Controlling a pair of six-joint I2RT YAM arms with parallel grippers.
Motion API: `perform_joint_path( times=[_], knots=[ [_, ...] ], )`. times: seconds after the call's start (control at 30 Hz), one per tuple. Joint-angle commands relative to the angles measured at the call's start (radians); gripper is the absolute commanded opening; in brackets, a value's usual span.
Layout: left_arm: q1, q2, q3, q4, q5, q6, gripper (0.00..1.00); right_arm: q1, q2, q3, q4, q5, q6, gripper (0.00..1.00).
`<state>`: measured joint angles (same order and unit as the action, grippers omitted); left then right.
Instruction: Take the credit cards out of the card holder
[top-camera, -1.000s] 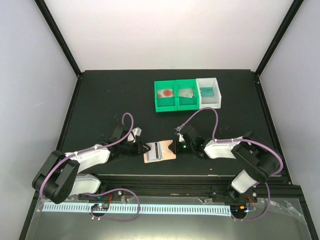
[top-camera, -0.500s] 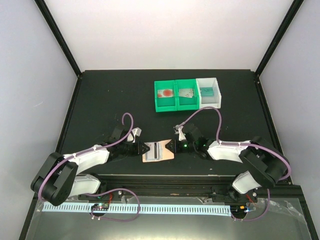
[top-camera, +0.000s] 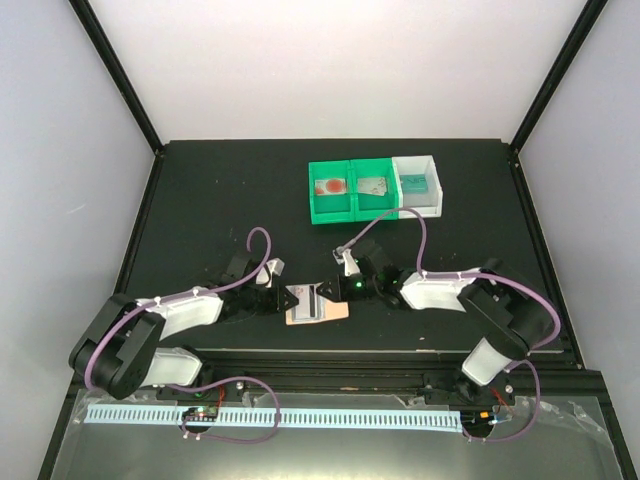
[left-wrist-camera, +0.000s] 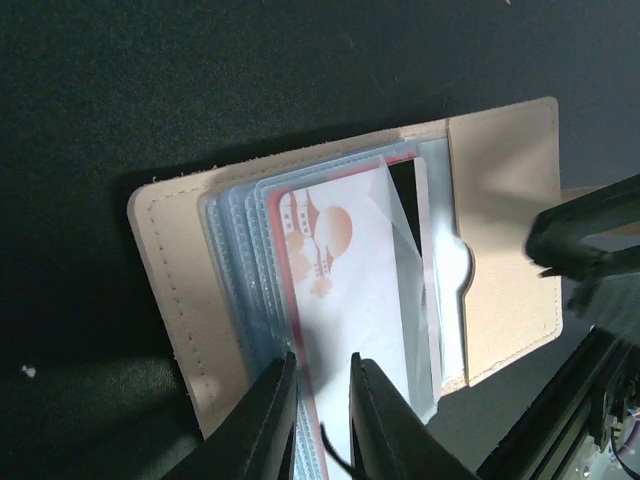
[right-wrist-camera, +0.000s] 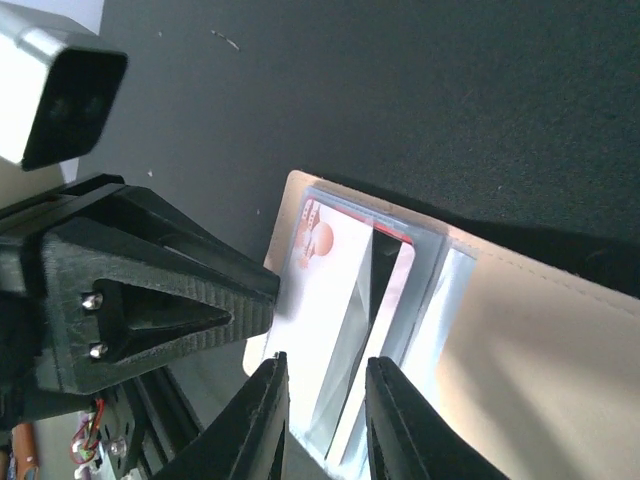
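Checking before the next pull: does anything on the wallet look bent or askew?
Yes: in the card holder, the clear sleeve over the red-edged card bows up instead of lying flat, with a dark gap showing at one end.

Card holder (top-camera: 318, 303) is lying at the middle of the table's (top-camera: 200, 200) near edge, a credit card (left-wrist-camera: 350, 290) sitting in its pocket. Left gripper (top-camera: 288, 297) is flanking its left end, right gripper (top-camera: 330, 292) its right end. Left bin (top-camera: 329, 205), middle bin (top-camera: 375, 203) and right bin (top-camera: 418, 200) are standing in a row behind, right of centre, apparently holding cards (top-camera: 329, 186).
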<state>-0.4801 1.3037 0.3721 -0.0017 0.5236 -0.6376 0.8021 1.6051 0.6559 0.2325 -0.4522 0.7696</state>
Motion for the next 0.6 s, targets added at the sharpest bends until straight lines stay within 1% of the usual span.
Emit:
perform_joint_path(
  times=[0.0, 0.13, 0.33, 0.57],
  knots=[
    [-0.005, 0.03, 0.025, 0.034, 0.022, -0.001, 0.15, 0.015, 0.059, 0.023, 0.044, -0.021, 0.017, 0.24],
    [-0.005, 0.036, 0.01, 0.041, 0.024, -0.009, 0.14, 0.015, 0.063, -0.001, 0.064, -0.002, 0.017, 0.24],
    [-0.005, 0.079, 0.014, 0.044, 0.031, -0.002, 0.12, 0.03, 0.118, 0.018, 0.074, -0.002, 0.023, 0.24],
    [-0.005, 0.049, -0.006, 0.042, 0.027, -0.004, 0.11, 0.034, 0.115, 0.005, 0.046, 0.084, 0.039, 0.24]
  ],
)
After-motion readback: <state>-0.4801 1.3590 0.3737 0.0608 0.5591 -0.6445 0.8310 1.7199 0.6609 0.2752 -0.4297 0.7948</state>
